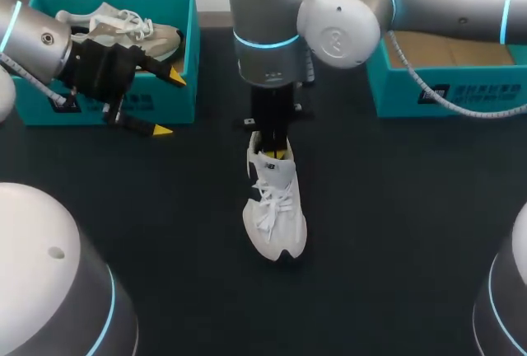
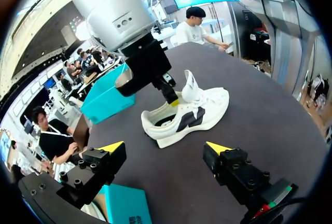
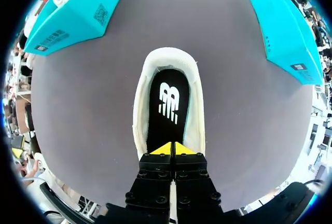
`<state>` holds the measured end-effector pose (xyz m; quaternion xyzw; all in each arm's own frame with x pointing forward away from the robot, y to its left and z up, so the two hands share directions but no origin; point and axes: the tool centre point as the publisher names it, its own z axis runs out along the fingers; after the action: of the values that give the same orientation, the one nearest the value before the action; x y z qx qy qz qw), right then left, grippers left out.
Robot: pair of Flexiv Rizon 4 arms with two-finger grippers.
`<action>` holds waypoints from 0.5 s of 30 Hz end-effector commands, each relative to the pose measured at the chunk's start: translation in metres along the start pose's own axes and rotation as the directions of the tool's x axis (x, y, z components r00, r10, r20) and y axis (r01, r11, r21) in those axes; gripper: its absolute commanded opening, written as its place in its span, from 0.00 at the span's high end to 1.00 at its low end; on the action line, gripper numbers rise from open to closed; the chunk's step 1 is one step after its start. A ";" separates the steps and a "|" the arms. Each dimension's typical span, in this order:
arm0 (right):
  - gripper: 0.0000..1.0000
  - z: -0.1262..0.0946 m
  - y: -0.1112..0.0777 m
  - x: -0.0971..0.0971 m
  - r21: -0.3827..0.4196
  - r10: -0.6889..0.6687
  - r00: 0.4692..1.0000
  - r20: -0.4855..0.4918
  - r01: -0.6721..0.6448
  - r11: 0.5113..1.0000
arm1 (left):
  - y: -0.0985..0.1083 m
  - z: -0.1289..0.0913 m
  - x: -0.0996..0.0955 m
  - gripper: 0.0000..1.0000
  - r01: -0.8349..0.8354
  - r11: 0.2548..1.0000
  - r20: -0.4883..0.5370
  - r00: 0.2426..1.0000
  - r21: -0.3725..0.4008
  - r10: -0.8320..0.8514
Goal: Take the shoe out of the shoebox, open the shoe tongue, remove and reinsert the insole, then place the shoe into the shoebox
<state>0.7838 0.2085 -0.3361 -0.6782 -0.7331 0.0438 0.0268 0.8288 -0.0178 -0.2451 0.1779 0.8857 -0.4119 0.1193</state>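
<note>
mid-table, the white shoe (image 1: 276, 208) sits upright on its sole on the dark table (image 1: 395, 232), out of either box, toe toward me. my r gripper (image 3: 172, 149) hangs straight down over the shoe's mouth. its yellow tips are pressed together at the front end of the opening, just behind the tongue (image 2: 191, 85). can't see anything pinched between them. the tongue stands pulled up and fwd beside the finger, so i judge that step done. the black insole (image 3: 168, 105) lies flat inside, heel part in plain view.

my l gripper (image 1: 170, 105) is spread wide w/ nothing in it. it hovers by the front of the left shoebox (image 1: 192, 43), well apart from the shoe. that box has a second shoe (image 1: 123, 26) in it. the right shoebox (image 1: 395, 92) shows bare brown inside, prob the one to refill.

step in hand, as i read it: the insole part. can't tell from here whether it's about to come out or has just gone back in.

if it's coming out, the r tips need to part, get one finger under the insole edge, pinch and lift w/o dragging the shoe. nothing pins the shoe now, so the l arm should prob come over and hold the toe first.
</note>
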 end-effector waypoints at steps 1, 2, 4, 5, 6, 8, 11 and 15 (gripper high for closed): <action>1.00 0.009 -0.001 0.001 0.013 0.023 0.999 -0.040 -0.022 1.000 | 0.000 0.000 0.000 0.00 0.000 1.000 -0.001 1.000 -0.002 0.000; 1.00 0.012 -0.001 0.002 0.010 0.028 0.998 -0.056 -0.027 1.000 | 0.000 0.000 0.000 0.00 0.000 1.000 -0.001 1.000 -0.002 0.000; 1.00 0.015 -0.001 0.005 0.009 0.031 0.998 -0.062 -0.030 1.000 | 0.000 0.000 0.000 0.00 0.000 1.000 -0.001 1.000 -0.002 0.000; 0.76 0.016 -0.001 0.005 0.010 0.032 0.997 -0.070 -0.032 0.999 | 0.000 0.000 0.000 0.00 0.000 1.000 -0.001 1.000 -0.002 0.000; 0.32 0.017 -0.001 0.005 0.010 0.034 0.997 -0.072 -0.033 0.999 | 0.000 0.000 0.000 0.00 0.000 1.000 -0.001 1.000 -0.002 0.000; 0.00 0.017 -0.001 0.005 0.010 0.040 0.997 -0.060 -0.039 0.999 | 0.000 0.000 0.000 0.00 0.000 1.000 -0.001 1.000 -0.002 0.000; 0.00 0.016 -0.002 0.004 0.002 0.043 0.998 -0.055 -0.043 0.999 | 0.000 0.000 0.000 0.00 0.000 1.000 -0.001 1.000 -0.002 0.000; 0.00 0.016 -0.003 0.003 0.008 0.032 0.998 -0.045 -0.032 0.999 | 0.000 0.000 0.000 0.00 0.000 1.000 -0.001 1.000 -0.002 0.000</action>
<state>0.7798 0.2108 -0.3537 -0.6910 -0.7207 0.0304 0.0464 0.8288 -0.0178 -0.2451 0.1779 0.8857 -0.4119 0.1193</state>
